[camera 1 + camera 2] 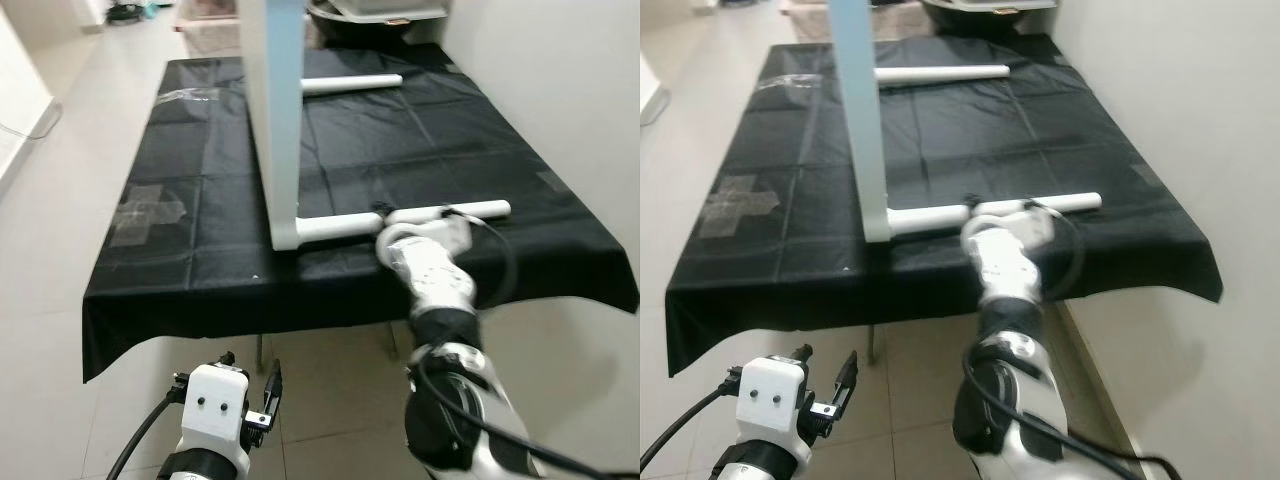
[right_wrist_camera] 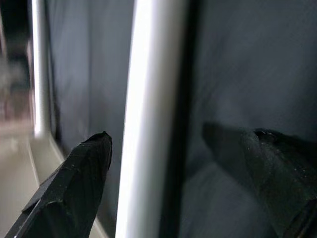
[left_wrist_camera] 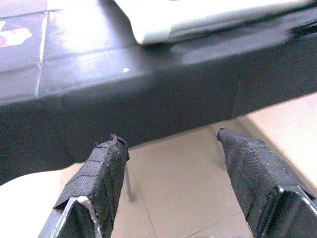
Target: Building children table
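A table (image 1: 200,290) draped in a black cloth is carrying the parts of the children's table. The white tabletop panel (image 1: 275,120) is standing on its edge, running from the near edge toward the far edge, left of the table's middle. A white leg (image 1: 340,226) is sticking out sideways from the panel's near end, lying along the near edge and pointing toward the right edge. A second white leg (image 1: 350,84) is projecting the same way from farther back, close to the far edge.

The right gripper (image 2: 173,163) is reaching over the near edge and is straddling the near leg about halfway along it. In the right wrist view its fingers (image 2: 74,178) are standing spread on either side of the white tube, and they appear not to be touching it, though the dim picture leaves that uncertain.

The left gripper (image 1: 250,385) is hanging low in front of the table, below the near edge, over the tiled floor (image 1: 330,380). Its fingers (image 3: 99,183) are standing wide apart and holding nothing. Patches of clear tape (image 1: 145,210) are showing on the cloth near the left edge.
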Robot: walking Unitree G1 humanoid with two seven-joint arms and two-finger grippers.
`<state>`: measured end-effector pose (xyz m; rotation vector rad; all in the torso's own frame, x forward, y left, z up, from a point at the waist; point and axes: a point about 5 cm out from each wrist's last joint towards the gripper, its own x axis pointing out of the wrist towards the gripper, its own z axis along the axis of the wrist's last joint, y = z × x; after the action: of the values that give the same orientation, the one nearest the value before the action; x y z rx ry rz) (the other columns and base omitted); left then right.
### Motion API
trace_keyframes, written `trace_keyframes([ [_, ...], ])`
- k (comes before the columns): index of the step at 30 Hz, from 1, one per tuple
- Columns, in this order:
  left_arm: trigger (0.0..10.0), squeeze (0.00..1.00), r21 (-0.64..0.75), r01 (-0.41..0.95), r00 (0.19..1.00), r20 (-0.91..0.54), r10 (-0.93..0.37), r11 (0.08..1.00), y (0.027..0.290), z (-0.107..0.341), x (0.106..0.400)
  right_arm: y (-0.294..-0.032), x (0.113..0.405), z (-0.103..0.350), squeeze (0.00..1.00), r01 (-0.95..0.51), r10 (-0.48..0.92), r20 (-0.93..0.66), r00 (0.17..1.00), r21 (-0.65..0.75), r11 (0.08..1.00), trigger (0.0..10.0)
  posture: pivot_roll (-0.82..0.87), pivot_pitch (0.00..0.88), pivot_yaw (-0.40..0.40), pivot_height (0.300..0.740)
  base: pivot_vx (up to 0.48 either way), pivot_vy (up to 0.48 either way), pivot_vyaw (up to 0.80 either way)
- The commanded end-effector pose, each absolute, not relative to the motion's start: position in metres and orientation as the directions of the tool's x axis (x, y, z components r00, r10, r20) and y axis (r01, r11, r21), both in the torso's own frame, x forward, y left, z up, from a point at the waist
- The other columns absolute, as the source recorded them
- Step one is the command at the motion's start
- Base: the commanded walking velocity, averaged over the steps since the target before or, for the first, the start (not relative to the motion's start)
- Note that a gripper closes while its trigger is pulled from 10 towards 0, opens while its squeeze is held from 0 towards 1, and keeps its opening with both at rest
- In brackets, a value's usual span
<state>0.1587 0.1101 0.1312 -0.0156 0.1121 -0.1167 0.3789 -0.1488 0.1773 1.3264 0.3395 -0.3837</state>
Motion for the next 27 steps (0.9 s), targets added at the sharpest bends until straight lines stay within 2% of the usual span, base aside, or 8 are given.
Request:
trace_keyframes([
  [1, 10.0, 0.0, -0.044, 0.122, 0.982, -0.137, -0.127, 0.992, 0.108, 0.125, 0.158, -0.111, 0.356, 0.135, 0.0, 0.563, 0.046, -0.572, 0.819, 0.816, 0.13, 10.0, 0.07, 0.128, 0.003, 0.74, 0.0, 0.0, 0.0],
  [4, 10.0, 0.0, -0.042, 0.122, 0.982, -0.138, -0.127, 0.992, 0.109, 0.124, 0.159, -0.113, 0.351, 0.138, 0.0, 0.525, 0.051, -0.546, 0.836, 0.824, 0.213, 10.0, 0.07, 0.123, 0.008, 0.74, 0.0, 0.0, 0.0],
  [6, 10.0, 0.0, -0.038, 0.123, 0.982, -0.141, -0.127, 0.992, 0.111, 0.122, 0.161, -0.123, 0.343, 0.147, 0.0, 0.362, 0.045, -0.445, 0.895, 0.779, 0.512, 10.0, 0.05, 0.109, 0.012, 0.74, 0.0, 0.0, 0.0],
  [8, 10.0, 0.0, -0.038, 0.123, 0.982, -0.141, -0.127, 0.992, 0.111, 0.122, 0.161, -0.123, 0.343, 0.147, 0.0, 0.362, 0.045, -0.445, 0.895, 0.779, 0.512, 10.0, 0.05, 0.109, 0.012, 0.74, 0.0, 0.0, 0.0],
  [10, 10.0, 0.0, -0.031, 0.126, 0.982, -0.14, -0.129, 0.992, 0.113, 0.119, 0.165, -0.131, 0.335, 0.158, 0.0, 0.083, 0.063, -0.237, 0.969, 0.556, 0.827, 10.0, 0.05, 0.097, 0.011, 0.74, 0.0, 0.0, 0.0],
  [12, 10.0, 0.0, -0.026, 0.126, 0.982, -0.137, -0.129, 0.992, 0.113, 0.118, 0.166, -0.131, 0.326, 0.163, 0.0, -0.064, 0.115, -0.116, 0.987, 0.372, 0.926, 10.0, 0.05, 0.09, 0.013, 0.74, 0.0, 0.0, 0.0],
  [17, 10.0, 0.0, 0.009, 0.126, 0.986, -0.114, -0.124, 0.992, 0.116, 0.118, 0.168, -0.117, 0.295, 0.156, 0.0, -0.296, 0.295, 0.028, 0.955, 0.007, 0.955, 10.0, 0.05, 0.074, 0.011, 0.74, 0.0, 0.0, 0.0],
  [27, 10.0, 0.0, 0.048, 0.128, 0.987, -0.105, -0.122, 0.991, 0.118, 0.116, 0.172, -0.099, 0.273, 0.142, 0.0, -0.394, 0.4, 0.03, 0.916, -0.115, 0.912, 10.0, 0.05, 0.038, 0.009, 0.74, 0.0, 0.0, 0.0],
])
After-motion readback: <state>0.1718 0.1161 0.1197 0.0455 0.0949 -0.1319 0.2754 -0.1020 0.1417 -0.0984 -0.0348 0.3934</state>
